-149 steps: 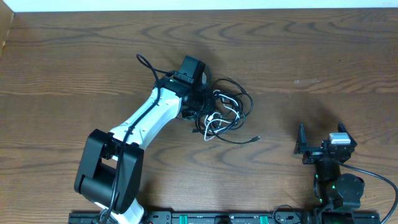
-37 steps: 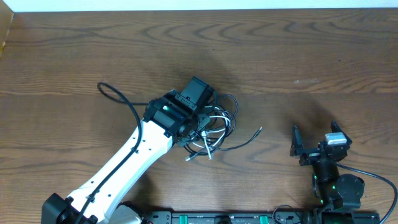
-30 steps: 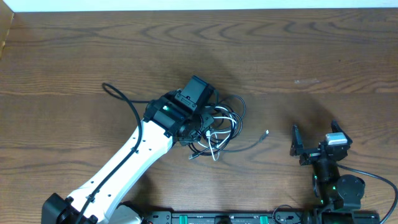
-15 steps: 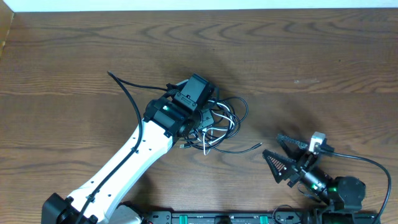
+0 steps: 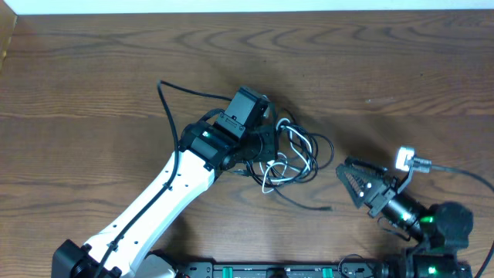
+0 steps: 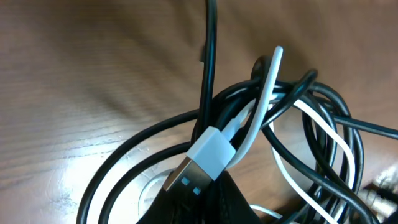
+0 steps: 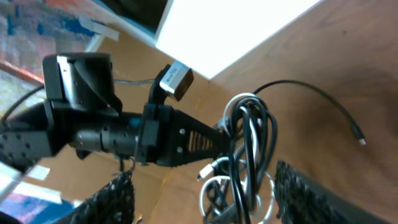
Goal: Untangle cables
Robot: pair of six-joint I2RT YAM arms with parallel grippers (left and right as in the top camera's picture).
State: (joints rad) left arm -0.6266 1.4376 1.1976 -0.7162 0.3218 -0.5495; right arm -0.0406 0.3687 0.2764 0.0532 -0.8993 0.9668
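Observation:
The cables [image 5: 297, 154] are a tangle of black cords and a white one at the table's middle. My left gripper [image 5: 266, 147] is at the tangle's left side, shut on the cables. In the left wrist view its dark fingertips [image 6: 202, 190] close under a white USB plug [image 6: 208, 152], with black and white loops [image 6: 292, 124] around it. One black end [image 5: 328, 208] lies loose at the front. My right gripper [image 5: 346, 177] is open and empty just right of the tangle. In the right wrist view [image 7: 211, 199] the cables [image 7: 249, 143] hang between its spread fingers.
The left arm [image 5: 170, 193] crosses the table from the front left. The right arm's base [image 5: 440, 224] stands at the front right with its own wire [image 5: 455, 166] looping out. A white wall edge [image 5: 247, 6] runs along the back.
My left gripper has carried the tangle up and slightly toward the front. My right gripper has lifted and swung toward the cables. The loose black end has dropped nearer the front.

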